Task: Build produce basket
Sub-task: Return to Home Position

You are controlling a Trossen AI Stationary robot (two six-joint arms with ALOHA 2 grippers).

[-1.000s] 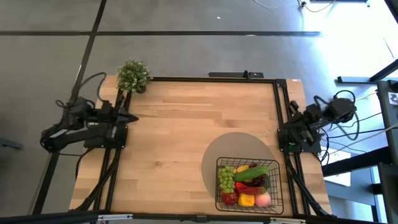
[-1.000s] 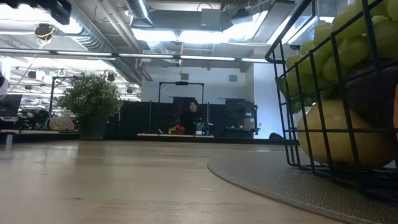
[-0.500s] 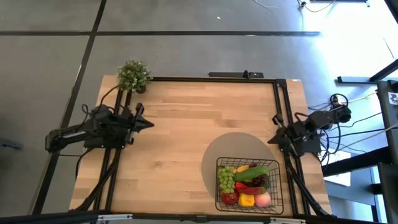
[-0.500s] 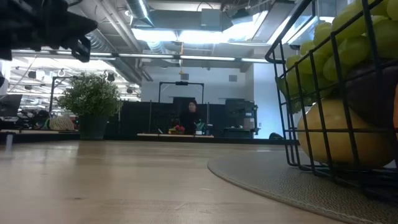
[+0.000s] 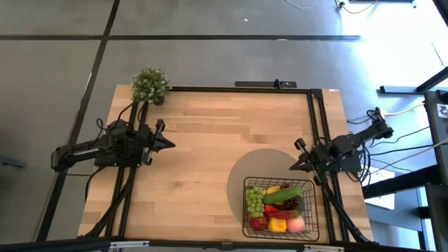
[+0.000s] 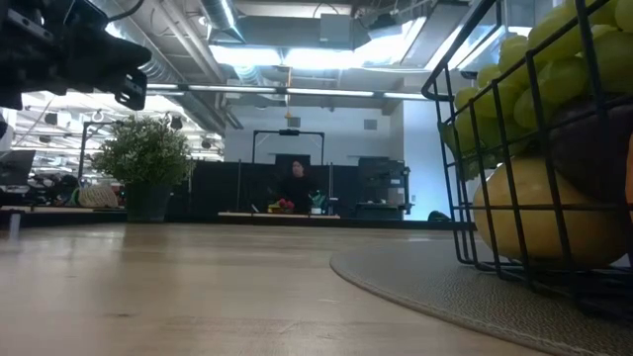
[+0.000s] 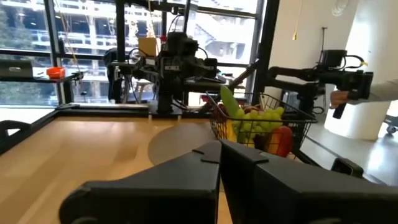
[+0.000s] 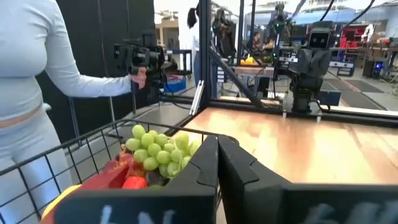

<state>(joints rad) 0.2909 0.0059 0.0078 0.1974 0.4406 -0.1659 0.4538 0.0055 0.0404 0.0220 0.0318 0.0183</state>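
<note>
The black wire basket [image 5: 280, 207] stands on a round grey mat [image 5: 260, 170] at the table's near right. It holds the produce: green grapes [image 5: 255, 200], a cucumber [image 5: 290, 192], a red apple [image 5: 258, 223], a yellow pepper [image 5: 278, 225] and a pink peach [image 5: 297, 224]. My left gripper [image 5: 170, 143] hovers shut over the table's left side, far from the basket. My right gripper [image 5: 292, 166] is shut too, just beyond the basket's far right corner. Both hold nothing. In the right wrist view the grapes [image 8: 158, 151] lie close before the shut fingers [image 8: 217, 155].
A bushy potted plant [image 5: 150, 86] stands at the table's far left corner. A person in white [image 8: 37, 81] holding a dark device [image 8: 140, 56] stands beyond the table's near edge, by the basket. The bare wood [image 5: 210, 147] stretches across the table's middle and left.
Both arms have sunk and reached in over the table. My left gripper has gone toward the table's right edge, then nearly stopped. My right gripper has gone toward the left and near edges, closer to the basket, and rolled level. Both stayed shut. The basket has not moved.
</note>
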